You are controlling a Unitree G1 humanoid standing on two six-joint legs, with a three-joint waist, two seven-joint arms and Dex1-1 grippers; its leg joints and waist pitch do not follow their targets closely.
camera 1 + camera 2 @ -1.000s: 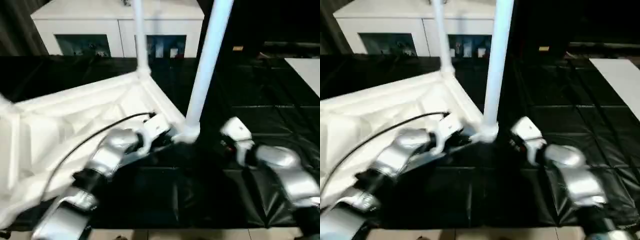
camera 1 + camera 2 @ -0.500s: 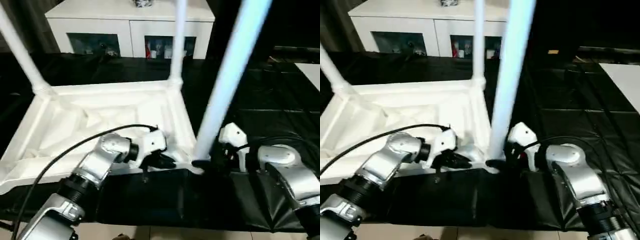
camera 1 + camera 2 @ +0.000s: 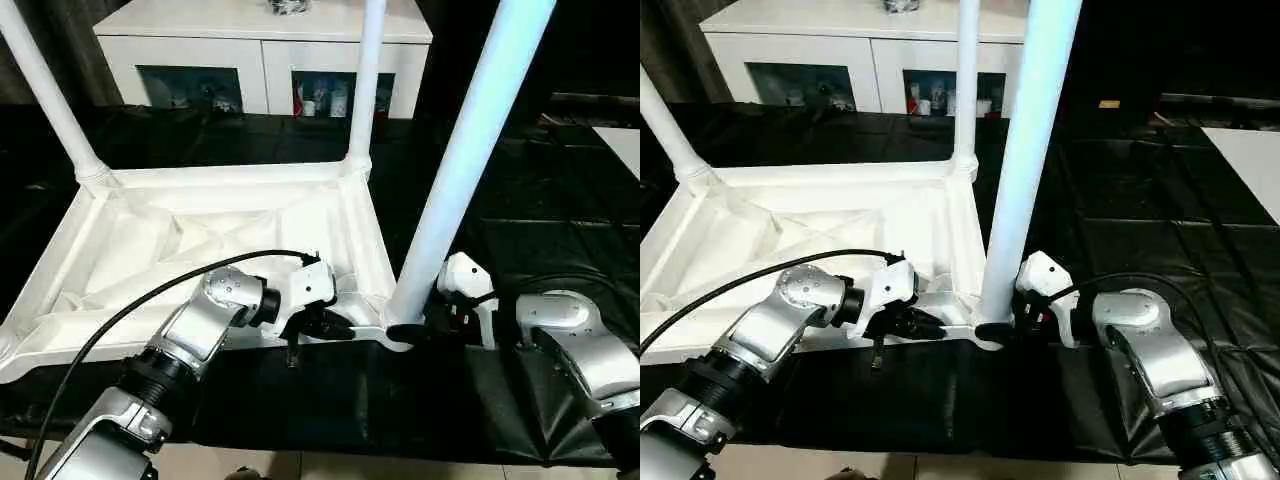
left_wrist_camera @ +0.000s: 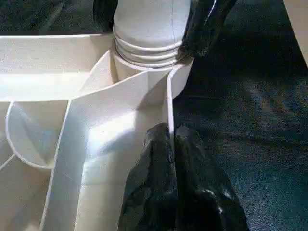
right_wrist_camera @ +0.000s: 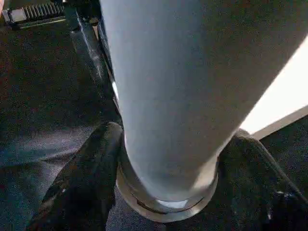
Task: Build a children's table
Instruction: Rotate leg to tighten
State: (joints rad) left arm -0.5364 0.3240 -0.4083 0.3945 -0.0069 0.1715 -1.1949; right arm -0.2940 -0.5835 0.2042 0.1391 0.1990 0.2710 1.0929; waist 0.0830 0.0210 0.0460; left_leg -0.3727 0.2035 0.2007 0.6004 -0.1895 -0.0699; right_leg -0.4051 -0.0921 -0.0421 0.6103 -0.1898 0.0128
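The children's table lies upside down on the black mat, its ribbed white tabletop (image 3: 200, 225) facing up. Three white legs stand in corner sockets: far left (image 3: 45, 90), far right (image 3: 365, 80) and near right (image 3: 460, 170). My left gripper (image 3: 335, 327) is at the near rim beside the near right socket, its black fingers (image 4: 154, 159) shut on the thin rim wall (image 4: 168, 96). My right gripper (image 3: 995, 325) reaches in from the right, and its fingers (image 5: 82, 183) hug the ribbed base of the near right leg (image 5: 163, 96), one on each side.
A white cabinet (image 3: 265, 40) with glass-fronted shelves stands behind the table. A flat white board (image 3: 1250, 160) lies on the mat (image 3: 540, 230) at the far right. A black cable (image 3: 150, 300) arcs over my left forearm.
The camera has swung, so the whole picture shifted. My right gripper has moved left to the near right leg's base and drawn its fingers in around it. The left gripper stays on the rim.
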